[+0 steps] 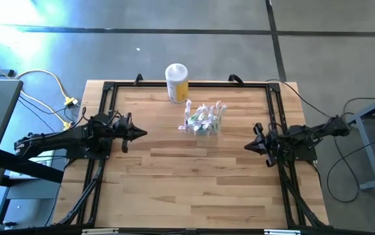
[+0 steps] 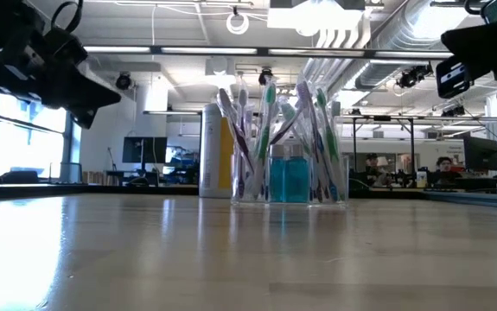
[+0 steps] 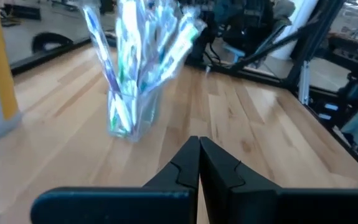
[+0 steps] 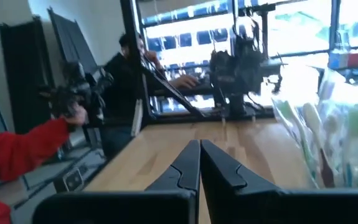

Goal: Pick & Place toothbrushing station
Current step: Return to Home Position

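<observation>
The toothbrushing station [image 1: 203, 121] is a small clear plastic holder stuffed with several toothbrushes; it stands upright on its base on the wooden table, right of centre toward the far edge. It shows too in the low view [image 2: 287, 177] and both wrist views [image 3: 132, 93] [image 4: 334, 149]. My left gripper [image 1: 143, 133] hovers shut over the table's left side, pointing level toward the station, well short of it. My right gripper [image 1: 247, 146] hovers shut over the right side, likewise apart from the station. Both hold nothing.
A yellow canister with a white lid [image 1: 177, 81] stands at the table's far edge, just behind and left of the station. A black frame [image 1: 105, 98] runs round the table. People sit and stand in the room beyond [image 4: 17, 155]. Bare wood lies toward the near edge.
</observation>
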